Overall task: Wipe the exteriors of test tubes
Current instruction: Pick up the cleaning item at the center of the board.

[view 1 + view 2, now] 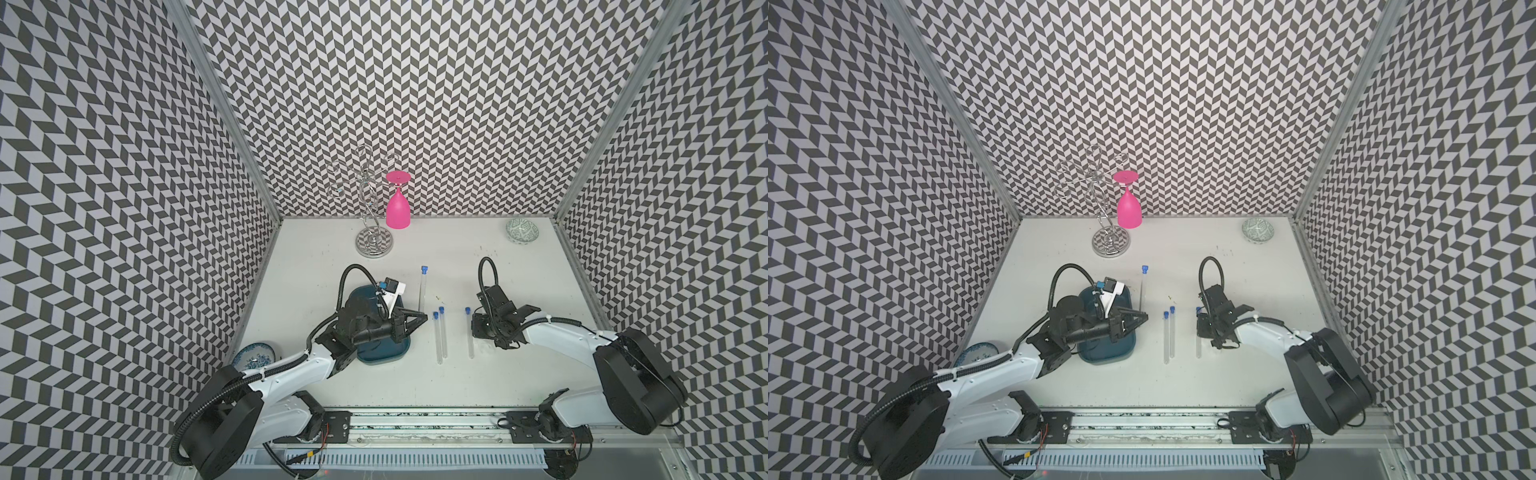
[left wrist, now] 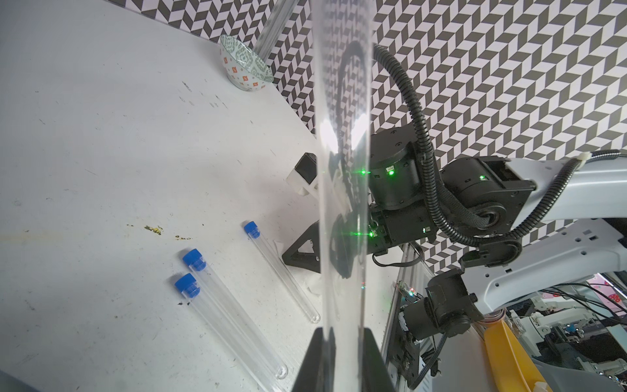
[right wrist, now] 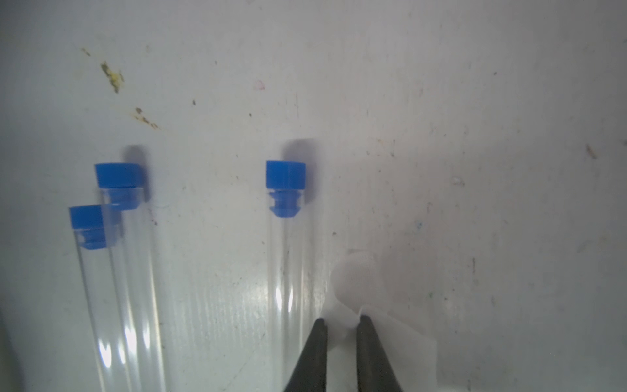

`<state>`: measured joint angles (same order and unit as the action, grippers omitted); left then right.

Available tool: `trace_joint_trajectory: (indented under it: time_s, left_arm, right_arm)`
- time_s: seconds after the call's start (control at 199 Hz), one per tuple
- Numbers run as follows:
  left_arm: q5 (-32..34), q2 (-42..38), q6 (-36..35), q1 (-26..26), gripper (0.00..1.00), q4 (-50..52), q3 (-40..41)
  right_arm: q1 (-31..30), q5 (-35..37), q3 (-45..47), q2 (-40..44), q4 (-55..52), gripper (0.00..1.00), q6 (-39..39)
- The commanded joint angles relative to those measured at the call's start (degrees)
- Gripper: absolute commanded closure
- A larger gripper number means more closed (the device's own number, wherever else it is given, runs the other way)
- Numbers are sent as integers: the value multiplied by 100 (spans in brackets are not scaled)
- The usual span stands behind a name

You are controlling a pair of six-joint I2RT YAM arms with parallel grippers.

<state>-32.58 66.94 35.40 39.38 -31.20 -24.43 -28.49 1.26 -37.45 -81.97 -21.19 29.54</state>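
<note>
Held test tube (image 2: pixel 342 203), cap cropped.

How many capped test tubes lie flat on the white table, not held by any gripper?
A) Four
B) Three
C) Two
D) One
B: in a top view a close pair of tubes and a single tube lie on the table, three in all, while the fourth tube is gripped at its lower end by the left gripper.

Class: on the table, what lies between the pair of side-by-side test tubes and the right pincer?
One more capped test tube lies alone between the pair and the right pincer, shown in both top views.
</note>
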Motion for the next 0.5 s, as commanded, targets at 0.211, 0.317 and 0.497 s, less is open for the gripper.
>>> trace_joint_trajectory:
  time_s: [0.211,0.317,0.497]
  left_arm:
    - [59,-49,-68,33,95,-31,82]
    - [60,-49,-77,28,95,-39,87]
    - [59,-58,-85,31,95,-22,96]
  right_arm:
    - [-16,87,-252,-482,253,78,-124]
    - [-11,196,-262,-649,293,86,-130]
    - [-9,269,-461,-680,169,100,-177]
